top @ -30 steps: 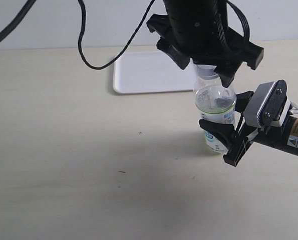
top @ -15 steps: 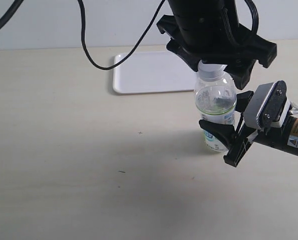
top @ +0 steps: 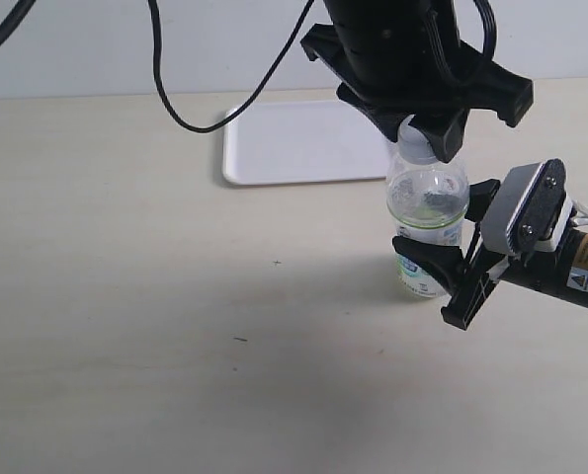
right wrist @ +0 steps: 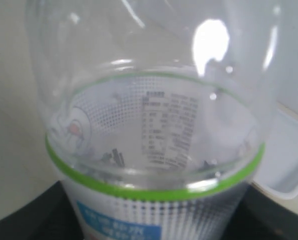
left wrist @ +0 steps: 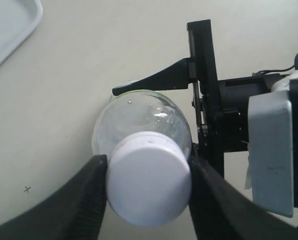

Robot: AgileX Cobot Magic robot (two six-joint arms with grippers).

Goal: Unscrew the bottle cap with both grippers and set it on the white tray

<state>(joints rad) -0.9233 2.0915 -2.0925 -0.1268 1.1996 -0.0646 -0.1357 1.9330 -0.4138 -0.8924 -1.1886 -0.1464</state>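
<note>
**Grip from above and from the side**

Exterior view: the bottle (top: 427, 197) stands upright on the worktop (top: 126, 296), near the white tray (top: 284, 148) but not on it. My left tool (top: 424, 133) sits over its top. My right tool (top: 435, 217) is clenched around the labelled body from the side.

Left wrist view: the bottle cap (left wrist: 149, 185) is on the neck. My two dark fingers (left wrist: 83, 200) touch it on both sides, so this tool grasps it.

Right wrist view: the clear wall and green band of the bottle fill the picture between my black fingers. A corner of the tray shows behind.
</note>
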